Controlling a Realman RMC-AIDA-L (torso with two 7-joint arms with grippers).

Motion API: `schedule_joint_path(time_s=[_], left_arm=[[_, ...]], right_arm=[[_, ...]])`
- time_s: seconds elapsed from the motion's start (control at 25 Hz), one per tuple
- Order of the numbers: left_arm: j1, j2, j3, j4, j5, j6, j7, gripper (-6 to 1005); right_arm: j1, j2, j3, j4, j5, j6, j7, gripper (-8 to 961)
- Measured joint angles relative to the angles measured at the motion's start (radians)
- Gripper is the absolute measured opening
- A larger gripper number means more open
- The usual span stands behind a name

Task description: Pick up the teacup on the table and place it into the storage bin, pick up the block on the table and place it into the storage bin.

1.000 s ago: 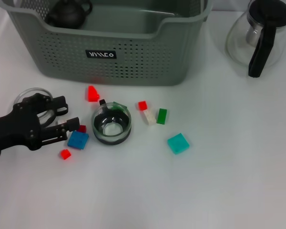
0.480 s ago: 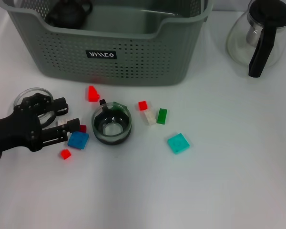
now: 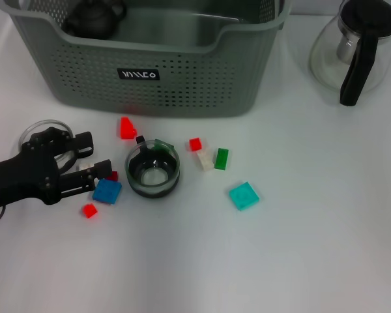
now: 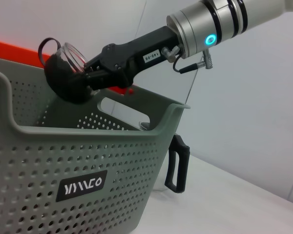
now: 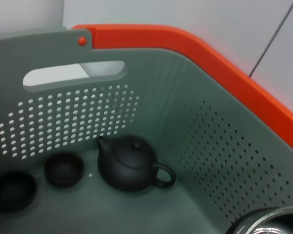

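1. Glass teacup [image 3: 152,170] upright on the white surface [image 3: 300,254], in front of the storage bin [image 3: 182,85] and outside it.
2. Blue block [image 3: 107,191] just to the left of the teacup, with a dark red block [image 3: 112,175] touching its far edge and a small red block [image 3: 88,210] a little farther left and nearer the robot.
3. Red wedge block [image 3: 126,128] behind the teacup to the left, close to the bin's front wall.
4. To the right of the teacup: a red cube [image 3: 195,144], a white block [image 3: 204,160] and a green block [image 3: 221,158] side by side, then a teal block [image 3: 244,195] farther right.
5. Left claw [image 3: 99,156] low over the surface to the left of the teacup, released, jaws spread and gripping nothing; lower finger right beside the dark red block.
6. Clear round glass piece [image 3: 39,130] partly under that claw, farther left of the teacup.
7. Inside the bin, behind the teacup: a black teapot [image 5: 132,165] and two dark cups [image 5: 63,169].
8. Right claw [image 4: 85,78] held above the bin's rim, a dark round shape and a clear glass rim at its tip; clenched, gripping them.
9. Glass carafe [image 3: 355,45] well to the right of the teacup, beside the bin.
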Motion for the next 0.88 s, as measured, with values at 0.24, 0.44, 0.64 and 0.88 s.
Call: schedule_joint_path(time_s=[0.24,0.44,0.64,0.88], left_arm=[[0.0,0.0,0.0,0.0,0.0,-0.004,0.0,737],[0.0,0.0,0.0,-0.001,0.0,-0.004,0.0,736],[0.0,0.0,0.0,-0.006,0.002,-0.004,0.0,735],[0.0,0.0,0.0,-0.006,0.002,-0.005,0.0,734]], right_arm=[[-0.001,-0.003,-0.001,0.013,-0.009,-0.014,0.0,56],[-0.006,-0.006,-0.002,0.015,-0.012,-0.028,0.0,56],[-0.012,-0.007,-0.003,0.027,-0.014,-0.03,-0.003,56],[-0.02,-0.008,-0.022,0.029,-0.014,-0.033,-0.001,65]])
